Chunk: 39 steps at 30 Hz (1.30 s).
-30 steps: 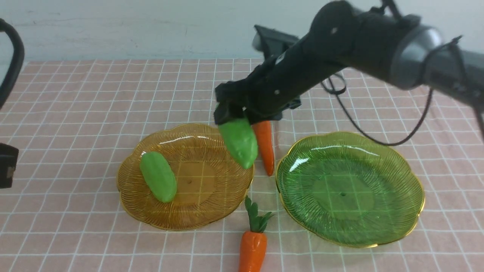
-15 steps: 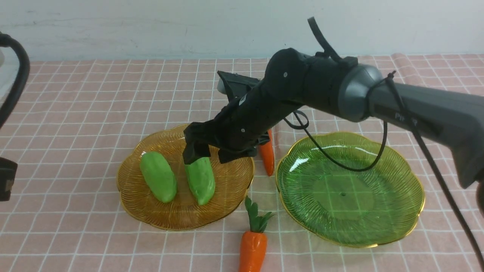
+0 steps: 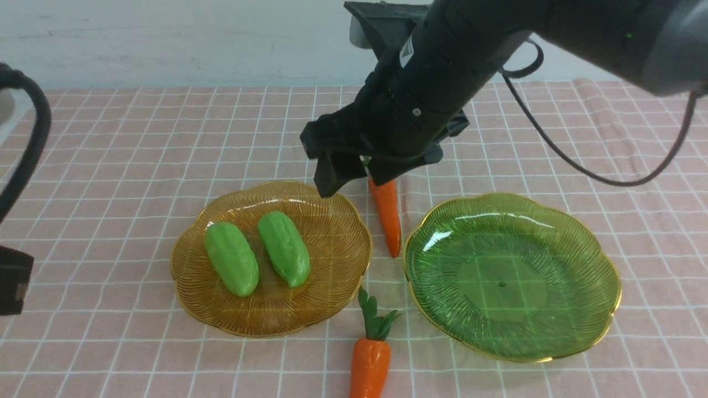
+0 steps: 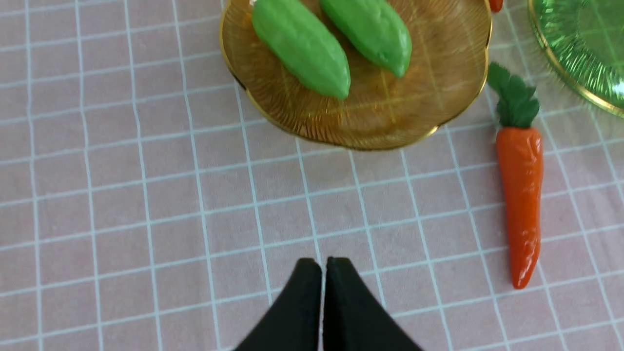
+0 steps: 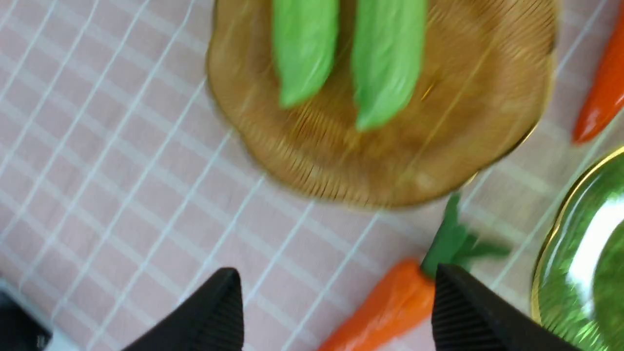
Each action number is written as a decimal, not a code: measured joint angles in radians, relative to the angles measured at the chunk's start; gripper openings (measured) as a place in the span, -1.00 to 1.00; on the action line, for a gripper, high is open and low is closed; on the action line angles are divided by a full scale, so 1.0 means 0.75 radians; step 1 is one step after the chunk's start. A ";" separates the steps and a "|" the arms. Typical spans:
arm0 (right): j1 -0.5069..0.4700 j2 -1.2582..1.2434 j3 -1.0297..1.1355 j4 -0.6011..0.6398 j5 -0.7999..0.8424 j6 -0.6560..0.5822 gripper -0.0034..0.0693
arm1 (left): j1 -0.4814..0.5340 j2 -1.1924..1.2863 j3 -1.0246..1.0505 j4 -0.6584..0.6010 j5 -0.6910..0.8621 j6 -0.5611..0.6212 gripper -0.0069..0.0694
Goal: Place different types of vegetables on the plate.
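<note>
The fingers [image 5: 214,312] of the right gripper [image 3: 357,179] are spread wide with nothing between them. They hang in the air over the far rim of the amber plate [image 3: 337,226], just beside the upper end of the far carrot [image 3: 387,215]. The fingers [image 4: 304,292] of the left gripper [image 4: 324,265] are pressed flat together, grasping nothing, above bare cloth [image 3: 110,166] on the near side of that plate.

On the amber plate lie the left gourd [image 3: 231,258] and the right gourd [image 3: 284,256]. They are side by side and slanted the same way, with a thin strip of plate showing between them. The far carrot rests on the cloth between the two plates, its tip pointing toward the robot and its leafy top hidden behind the right gripper. The near carrot [image 3: 369,362] lies on the cloth at the front, its leaves pointing up into the gap between the plates, close to the amber plate's near rim. The green plate [image 3: 500,276] sits to the right.
</note>
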 joint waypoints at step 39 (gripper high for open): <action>0.233 0.126 0.440 -0.263 -0.135 0.251 -0.13 | 0.000 -0.049 0.128 -0.002 -0.051 0.010 -0.83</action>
